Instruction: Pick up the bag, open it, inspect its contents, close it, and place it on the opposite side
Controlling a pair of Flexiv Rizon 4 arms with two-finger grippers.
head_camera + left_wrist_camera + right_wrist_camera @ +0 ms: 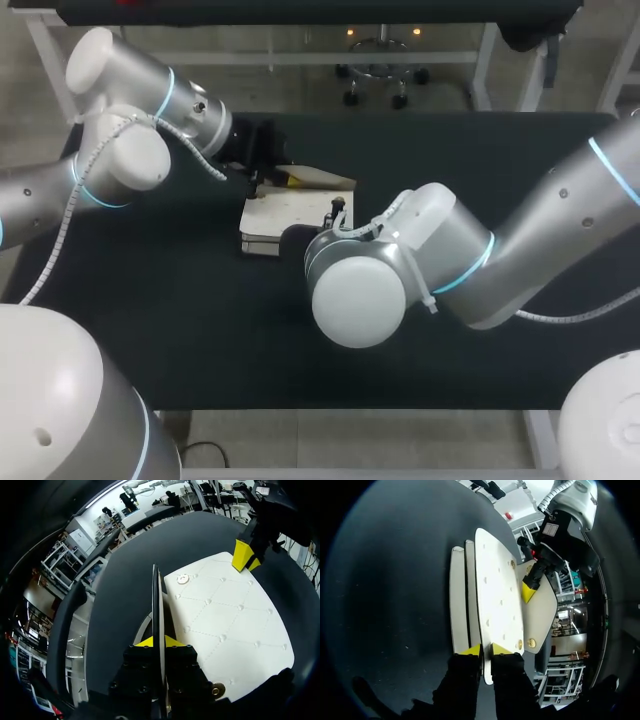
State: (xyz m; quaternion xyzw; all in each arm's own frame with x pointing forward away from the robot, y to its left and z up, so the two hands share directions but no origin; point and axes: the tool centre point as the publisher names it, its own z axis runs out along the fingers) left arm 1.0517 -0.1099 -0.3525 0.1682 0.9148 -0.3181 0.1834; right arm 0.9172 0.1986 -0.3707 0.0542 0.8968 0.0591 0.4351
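Looming closest is the right arm (360, 285), its round joint hanging just in front of the white quilted bag (285, 212), with dark table (150, 300) showing on every side of it. The right gripper (482, 650) has its yellow tips pinched tight on the edge of the bag's broad panel (497, 595). At the bag's opposite edge the left gripper (159, 641) is clamped on the thin flap (540, 607), seen edge-on between its fingers. This looks to me like the opening step: both edges are held, the mouth is barely parted and the contents are hidden. Next, I'd guess, the two grips must draw apart gently, flap away from panel, without slipping off either edge.
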